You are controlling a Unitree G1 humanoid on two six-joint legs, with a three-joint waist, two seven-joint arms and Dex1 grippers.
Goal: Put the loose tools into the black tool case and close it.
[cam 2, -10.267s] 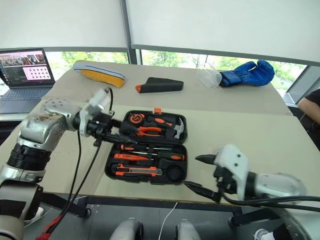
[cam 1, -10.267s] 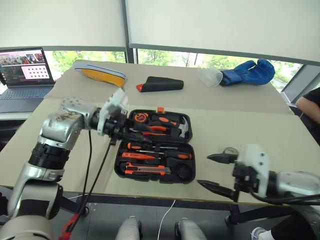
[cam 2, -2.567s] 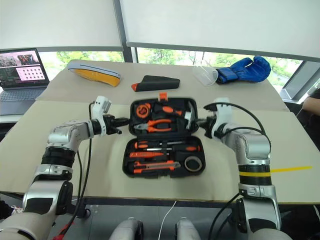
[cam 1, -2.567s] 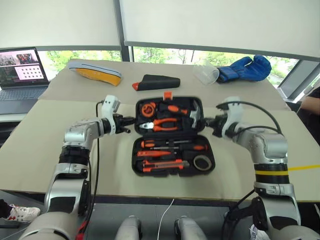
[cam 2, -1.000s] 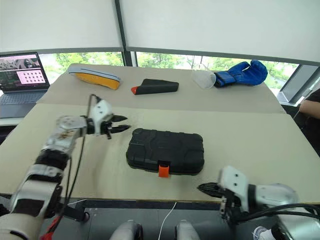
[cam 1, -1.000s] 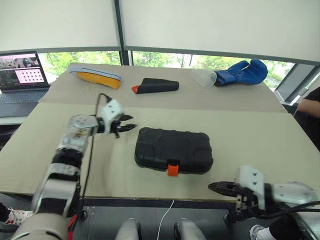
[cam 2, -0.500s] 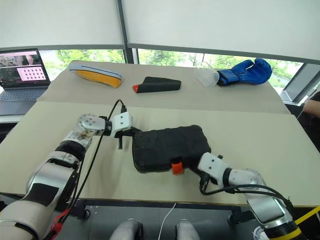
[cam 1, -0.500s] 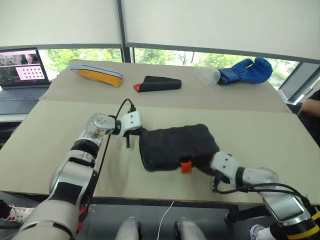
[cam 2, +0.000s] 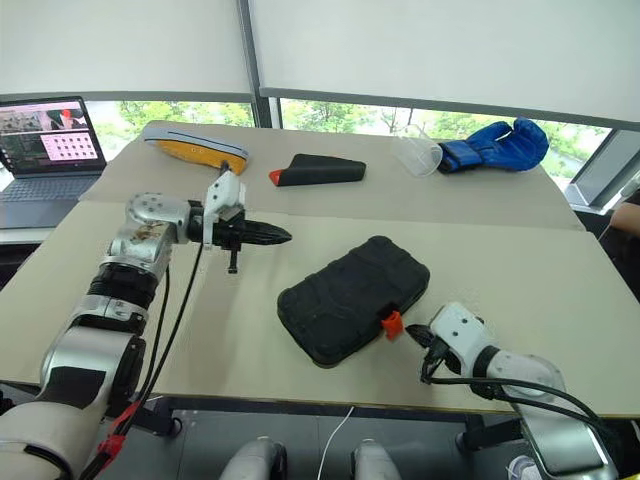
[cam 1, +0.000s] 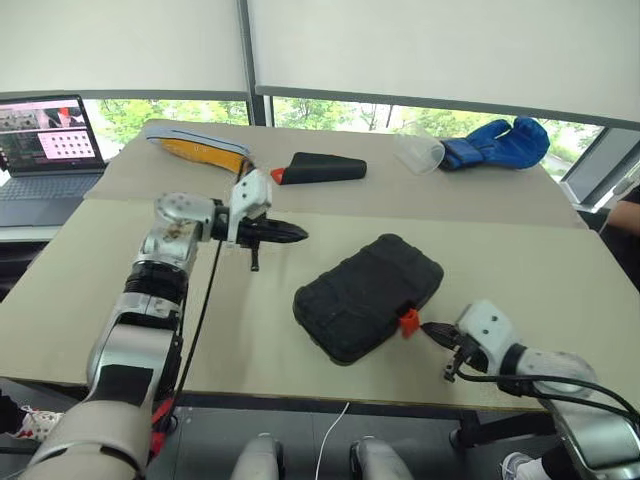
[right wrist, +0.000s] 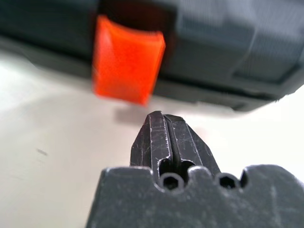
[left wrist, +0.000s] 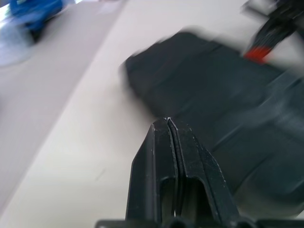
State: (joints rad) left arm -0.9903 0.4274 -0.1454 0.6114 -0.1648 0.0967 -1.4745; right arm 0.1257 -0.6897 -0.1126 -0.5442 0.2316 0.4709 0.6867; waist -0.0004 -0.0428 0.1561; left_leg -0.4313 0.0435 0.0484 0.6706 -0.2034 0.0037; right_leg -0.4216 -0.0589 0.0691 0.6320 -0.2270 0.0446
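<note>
Case (cam 1: 368, 296) lay shut, skewed on counter (cam 1: 560, 270). Right gripper (cam 2: 418, 338), fingers pinched together and empty, sat just beside latch (cam 1: 408, 321); left gripper (cam 1: 292, 236) likewise, apart from case. Next: press latch home.

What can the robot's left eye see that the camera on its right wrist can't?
Left eye alone: the laptop, the blue glove, the black pouch and the left gripper, fingers shut. Right wrist alone: a close look at the scratched, shut fingers of the right gripper. Both: the closed black tool case and its orange latch.
</note>
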